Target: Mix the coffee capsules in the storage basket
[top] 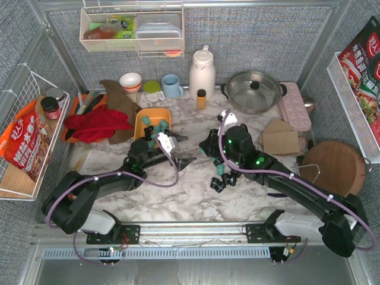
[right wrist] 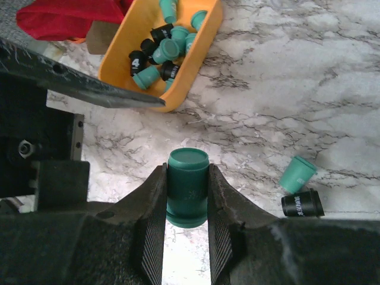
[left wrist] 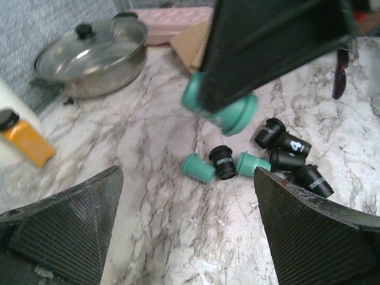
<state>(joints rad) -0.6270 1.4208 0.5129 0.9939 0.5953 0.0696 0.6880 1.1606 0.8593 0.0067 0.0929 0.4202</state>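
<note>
1. Grip: our right end effector [right wrist: 187, 178] is closed on a teal capsule [right wrist: 187, 187], one finger pressed to each side, and holds it off the marble worktop [right wrist: 285, 89].
2. Our left end effector [left wrist: 187, 202] stands wide open, with nothing between its fingers.
3. We see the orange storage basket [right wrist: 199, 65] on the worktop, just beside a red cloth [right wrist: 65, 18]. The held capsule is near it but outside its rim.
4. Inside the basket lie coffee capsules [right wrist: 163, 50], teal and black, heaped together.
5. We also find loose capsules [left wrist: 261, 160] on their sides in a small group on the worktop, a few teal and several black, well apart from the basket.
6. A lidded pan [left wrist: 89, 53] and a small orange bottle [left wrist: 24, 142] stand farther back.
</note>
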